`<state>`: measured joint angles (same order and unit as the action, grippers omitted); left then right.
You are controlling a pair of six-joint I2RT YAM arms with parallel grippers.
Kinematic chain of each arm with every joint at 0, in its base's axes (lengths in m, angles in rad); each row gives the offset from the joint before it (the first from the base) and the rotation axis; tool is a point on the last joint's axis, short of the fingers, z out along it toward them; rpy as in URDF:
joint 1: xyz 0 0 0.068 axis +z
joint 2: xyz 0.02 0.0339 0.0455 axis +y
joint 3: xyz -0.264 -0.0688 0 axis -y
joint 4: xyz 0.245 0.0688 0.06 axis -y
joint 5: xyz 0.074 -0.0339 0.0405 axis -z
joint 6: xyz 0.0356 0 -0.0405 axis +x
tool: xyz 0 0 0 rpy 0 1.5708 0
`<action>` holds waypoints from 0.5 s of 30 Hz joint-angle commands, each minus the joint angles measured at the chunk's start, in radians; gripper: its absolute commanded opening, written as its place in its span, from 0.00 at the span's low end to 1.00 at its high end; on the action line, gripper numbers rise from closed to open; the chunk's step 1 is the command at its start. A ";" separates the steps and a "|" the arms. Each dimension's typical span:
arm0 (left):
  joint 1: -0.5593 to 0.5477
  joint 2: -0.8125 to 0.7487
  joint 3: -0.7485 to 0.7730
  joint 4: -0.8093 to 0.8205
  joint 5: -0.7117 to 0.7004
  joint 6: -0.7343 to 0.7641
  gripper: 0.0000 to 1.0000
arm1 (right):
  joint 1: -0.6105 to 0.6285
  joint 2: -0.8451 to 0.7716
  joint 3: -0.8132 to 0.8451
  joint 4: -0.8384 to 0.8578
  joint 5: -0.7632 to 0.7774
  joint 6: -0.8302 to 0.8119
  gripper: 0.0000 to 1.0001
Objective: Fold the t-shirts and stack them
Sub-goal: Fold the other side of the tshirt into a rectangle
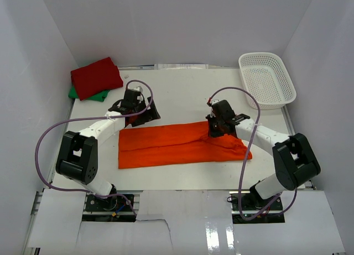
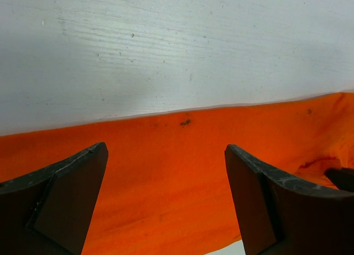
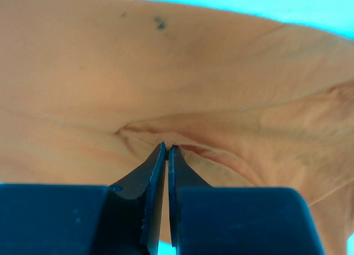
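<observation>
The bright orange t-shirt lies in a long folded strip across the middle of the table. My left gripper is open just above its far left edge, jaws wide apart over the orange cloth. My right gripper is shut on a pinch of the orange cloth near the strip's far right edge, with creases running out from the fingertips. The deep red t-shirt lies folded on top of the green t-shirt at the far left corner.
A white plastic mesh basket stands at the far right corner. White walls close in the table on the left, back and right. Purple cables loop from both arms over the table.
</observation>
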<state>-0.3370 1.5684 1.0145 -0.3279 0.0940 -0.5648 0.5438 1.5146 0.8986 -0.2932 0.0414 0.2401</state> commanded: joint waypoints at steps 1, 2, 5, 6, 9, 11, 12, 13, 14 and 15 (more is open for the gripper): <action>-0.005 -0.008 -0.010 0.020 0.006 0.006 0.98 | 0.019 -0.083 -0.052 -0.012 -0.090 0.082 0.08; -0.005 -0.005 -0.010 0.021 0.009 0.005 0.98 | 0.027 -0.093 -0.059 -0.021 -0.104 0.102 0.08; -0.005 0.001 -0.010 0.026 0.013 0.003 0.98 | 0.073 -0.123 -0.096 -0.058 -0.120 0.200 0.08; -0.005 0.001 -0.013 0.029 0.015 0.003 0.98 | 0.085 -0.131 -0.107 -0.063 -0.159 0.224 0.11; -0.005 0.005 -0.020 0.032 0.018 0.003 0.98 | 0.125 -0.154 -0.141 -0.075 -0.213 0.301 0.20; -0.005 0.012 -0.019 0.035 0.023 0.006 0.98 | 0.133 -0.172 -0.145 -0.098 -0.216 0.343 0.38; -0.005 0.016 -0.019 0.035 0.024 0.012 0.98 | 0.133 -0.197 -0.136 -0.125 -0.187 0.349 0.44; -0.005 0.022 -0.016 0.033 0.026 0.019 0.98 | 0.133 -0.209 -0.124 -0.151 -0.160 0.360 0.52; -0.005 0.030 -0.010 0.033 0.026 0.025 0.98 | 0.133 -0.221 -0.109 -0.171 -0.138 0.347 0.53; -0.005 0.051 -0.001 0.014 0.017 0.031 0.98 | 0.133 -0.235 -0.072 -0.222 -0.085 0.340 0.53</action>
<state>-0.3370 1.5917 1.0016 -0.3096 0.1020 -0.5583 0.6781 1.3418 0.7582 -0.4229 -0.1165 0.5404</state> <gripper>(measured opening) 0.978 0.527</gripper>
